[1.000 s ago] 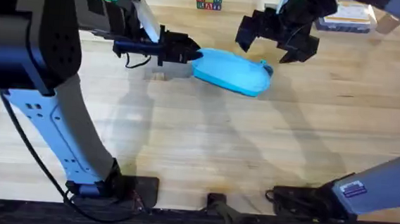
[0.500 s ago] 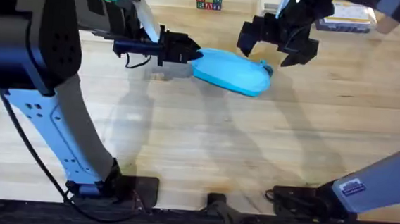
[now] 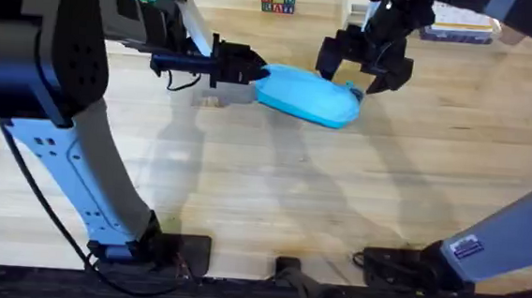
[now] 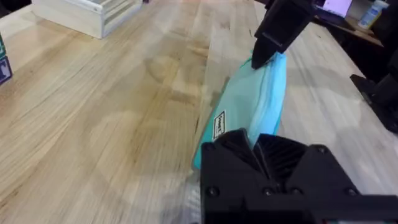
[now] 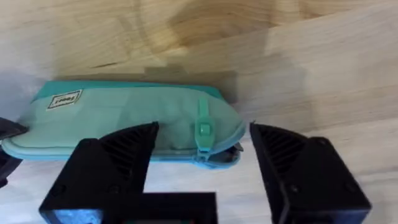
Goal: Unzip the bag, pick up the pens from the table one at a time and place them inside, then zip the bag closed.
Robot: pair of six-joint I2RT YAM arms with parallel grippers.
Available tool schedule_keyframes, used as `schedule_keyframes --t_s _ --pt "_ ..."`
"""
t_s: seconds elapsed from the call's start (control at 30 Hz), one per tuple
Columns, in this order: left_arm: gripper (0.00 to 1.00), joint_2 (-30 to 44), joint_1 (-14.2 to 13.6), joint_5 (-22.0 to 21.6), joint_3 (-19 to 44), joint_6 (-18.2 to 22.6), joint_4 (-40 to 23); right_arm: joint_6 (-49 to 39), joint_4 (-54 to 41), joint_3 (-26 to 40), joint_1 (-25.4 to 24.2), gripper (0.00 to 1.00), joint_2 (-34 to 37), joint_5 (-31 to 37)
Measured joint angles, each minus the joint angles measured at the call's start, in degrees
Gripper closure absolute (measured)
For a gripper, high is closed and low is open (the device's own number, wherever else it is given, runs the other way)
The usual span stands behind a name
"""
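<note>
The light blue bag [image 3: 307,94] stands on the table [image 3: 291,188] at the back middle, its zipper closed. My left gripper [image 3: 257,73] is shut on the bag's left end, and its black fingers [image 4: 245,146] pinch the fabric below the small label. My right gripper [image 3: 356,66] hovers open just above the bag's right end. In the right wrist view its fingertips [image 5: 140,143] straddle the teal zipper pull [image 5: 203,127] without touching it. The bag [image 5: 124,115] stands upright. The pens are out of view.
Coloured letter blocks [image 3: 278,0] stand at the table's back edge. A white wooden crate [image 4: 87,12] sits farther off on the table. Stacked flat items [image 3: 458,26] lie at the back right. Bare tabletop stretches in front of the bag.
My right gripper has moved down, closing in over the bag's right end. The left gripper and the bag have stayed put.
</note>
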Motion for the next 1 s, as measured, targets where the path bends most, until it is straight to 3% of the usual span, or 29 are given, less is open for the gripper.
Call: schedule_keyframes --t_s 0.17,0.47,0.8,1.0 --pt "0.959 0.00 0.00 0.02 0.00 0.00 -0.01 0.01 -1.48 0.00 0.00 0.331 0.00 -0.18" --pt "0.959 0.00 0.00 0.02 0.00 0.00 -0.01 -0.01 -2.69 0.00 0.00 0.414 -0.31 -0.18" --pt "0.959 0.00 0.00 0.02 0.00 0.00 -0.01 -0.04 -3.15 0.02 -0.02 0.636 -1.25 -0.16" --pt "0.959 0.00 0.00 0.02 0.00 0.00 -0.01 -0.21 -3.22 0.02 0.00 0.951 -1.25 -0.18"
